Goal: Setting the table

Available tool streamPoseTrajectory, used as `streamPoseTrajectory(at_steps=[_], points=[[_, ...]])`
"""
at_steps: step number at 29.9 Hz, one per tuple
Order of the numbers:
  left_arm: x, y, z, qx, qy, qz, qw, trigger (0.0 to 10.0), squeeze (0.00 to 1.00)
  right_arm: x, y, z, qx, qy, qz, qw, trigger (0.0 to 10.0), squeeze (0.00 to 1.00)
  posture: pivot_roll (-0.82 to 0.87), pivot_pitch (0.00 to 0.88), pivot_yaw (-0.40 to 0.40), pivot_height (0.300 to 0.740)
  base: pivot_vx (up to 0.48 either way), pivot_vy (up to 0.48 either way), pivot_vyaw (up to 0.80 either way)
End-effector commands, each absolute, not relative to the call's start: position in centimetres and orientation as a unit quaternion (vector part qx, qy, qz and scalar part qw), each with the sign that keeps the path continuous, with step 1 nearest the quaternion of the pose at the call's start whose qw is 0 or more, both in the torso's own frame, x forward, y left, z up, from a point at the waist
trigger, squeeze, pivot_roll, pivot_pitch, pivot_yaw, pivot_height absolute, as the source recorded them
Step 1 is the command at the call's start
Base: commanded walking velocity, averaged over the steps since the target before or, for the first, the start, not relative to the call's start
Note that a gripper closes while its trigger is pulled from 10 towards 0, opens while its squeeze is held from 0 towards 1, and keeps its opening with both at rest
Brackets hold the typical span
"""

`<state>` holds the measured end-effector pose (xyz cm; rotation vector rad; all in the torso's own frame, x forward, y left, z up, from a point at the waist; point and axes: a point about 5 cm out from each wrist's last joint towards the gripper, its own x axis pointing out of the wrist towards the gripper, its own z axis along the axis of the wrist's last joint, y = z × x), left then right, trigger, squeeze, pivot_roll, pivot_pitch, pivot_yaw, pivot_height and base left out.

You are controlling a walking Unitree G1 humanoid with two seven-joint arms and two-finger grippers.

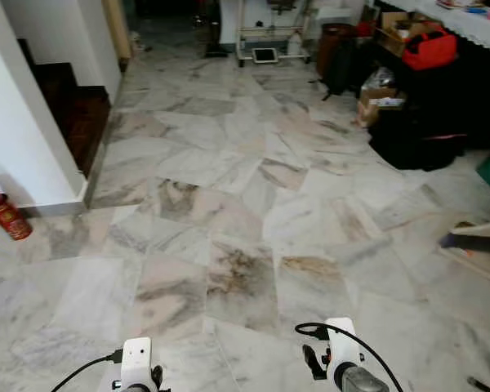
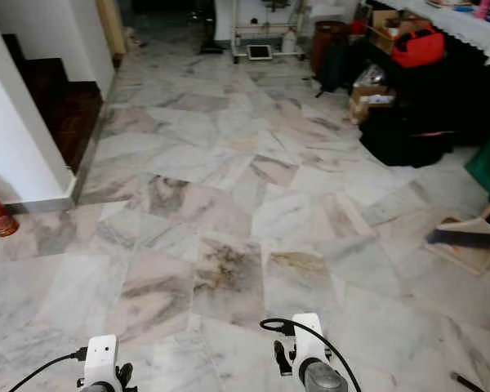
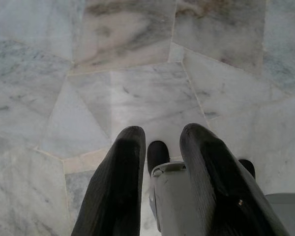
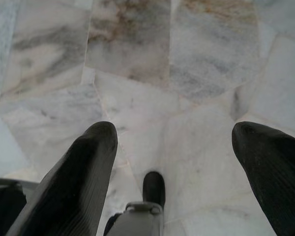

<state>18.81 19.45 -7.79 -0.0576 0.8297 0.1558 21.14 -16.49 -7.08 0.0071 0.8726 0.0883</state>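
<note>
Both grippers are just hanging low over the marble floor [image 1: 229, 212], nothing in either one. From the left eye view you get a big stretch of grey-and-pink veined tile, with the tops of the two wrists poking in at the bottom edge. A red fire extinguisher [image 1: 6, 212] leans by the white wall on the left, next to a dark stairway [image 1: 69, 106]. Off to the right there's a pile of black bags [image 1: 420, 135], a cardboard box [image 1: 378, 100], a red bag [image 1: 429, 49] up on top, and a broom head [image 1: 474, 242] resting on a dustpan. Right eye view is the same scene, plus the lace edge of a white tablecloth [image 2: 474, 28] at the top right corner, well away from the arms. Left wrist view: left gripper [image 3: 160, 142] pointing at the floor, fingers close together with a narrow gap, holding nothing. Right wrist view: right gripper [image 4: 174, 135] spread wide apart, bare tile between the fingers.
</note>
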Motion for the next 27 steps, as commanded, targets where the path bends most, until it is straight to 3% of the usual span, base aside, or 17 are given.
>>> streamPoseTrajectory(at_steps=[1,27], points=[[18.25,19.71,-8.03,-0.032,0.408,0.091,0.908,10.0,0.00,21.60,-16.44,-6.83,0.000,0.419,0.045,0.907,10.0,0.00,0.01,0.000,-0.016,0.740,0.000,0.000,-0.72],[18.76,19.82,-7.74,-0.020,0.402,0.079,0.912,10.0,0.00,20.80,-16.91,-7.25,-0.002,0.427,0.037,0.904,10.0,0.00,-0.02,0.000,0.002,0.740,0.000,0.000,-0.72]])
